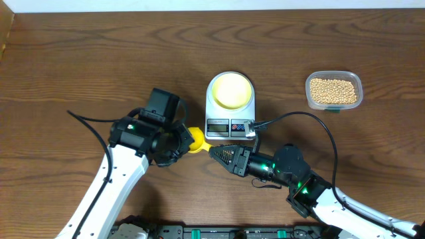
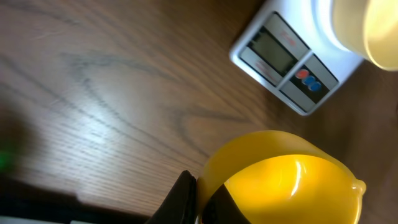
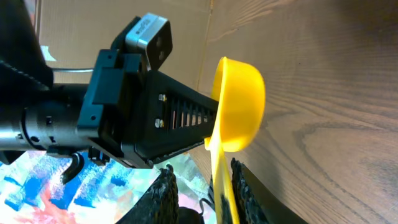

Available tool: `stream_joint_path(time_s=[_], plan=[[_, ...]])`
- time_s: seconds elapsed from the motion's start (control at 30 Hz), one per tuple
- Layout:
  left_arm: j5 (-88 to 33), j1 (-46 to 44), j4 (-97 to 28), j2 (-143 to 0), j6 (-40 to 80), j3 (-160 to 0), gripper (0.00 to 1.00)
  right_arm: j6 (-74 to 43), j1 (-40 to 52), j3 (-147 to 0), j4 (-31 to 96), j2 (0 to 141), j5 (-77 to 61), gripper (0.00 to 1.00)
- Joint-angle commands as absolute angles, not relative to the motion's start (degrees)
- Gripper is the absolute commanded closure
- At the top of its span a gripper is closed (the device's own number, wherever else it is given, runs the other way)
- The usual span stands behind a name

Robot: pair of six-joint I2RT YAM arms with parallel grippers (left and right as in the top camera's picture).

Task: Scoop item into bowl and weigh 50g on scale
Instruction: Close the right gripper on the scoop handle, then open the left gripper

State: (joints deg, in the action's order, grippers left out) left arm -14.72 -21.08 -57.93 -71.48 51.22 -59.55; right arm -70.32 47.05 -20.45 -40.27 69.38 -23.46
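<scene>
A yellow scoop (image 1: 196,140) hangs well above the table in front of the white scale (image 1: 229,124). My left gripper (image 1: 182,141) is shut on the rim of the scoop's cup (image 2: 286,180), one finger outside and one inside. My right gripper (image 1: 214,151) stands open around the scoop's handle (image 3: 222,180); the handle lies against one finger, with a gap to the other. The empty cream bowl (image 1: 230,90) rests on the scale's platform. The tan beans (image 1: 333,91) fill a clear tub at the far right. The scoop (image 3: 239,102) is empty.
The clear tub (image 1: 309,81) sits well to the right of the scale, away from both arms. A black cable (image 1: 312,116) loops from the right gripper's camera toward the right arm. The scale's display (image 2: 273,51) is blank.
</scene>
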Motion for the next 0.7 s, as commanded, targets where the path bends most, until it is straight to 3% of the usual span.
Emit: stream_joint_path(time_s=[0.0, 0.43, 0.67], plan=[[-13.0, -24.3, -56.4, -71.5, 51.4, -59.3, 0.93, -70.3, 47.4, -21.0, -40.3, 69.8, -22.6, 0.74], [-8.1, -25.7, -58.0, -71.5, 51.8, -59.3, 0.93, -70.3, 47.4, -21.0, -38.3, 69.8, -21.5, 0.75], [-8.1, -25.7, -58.0, -71.5, 51.8, -59.3, 0.93, -70.3, 47.4, -21.0, -38.0, 69.8, -21.6, 0.81]])
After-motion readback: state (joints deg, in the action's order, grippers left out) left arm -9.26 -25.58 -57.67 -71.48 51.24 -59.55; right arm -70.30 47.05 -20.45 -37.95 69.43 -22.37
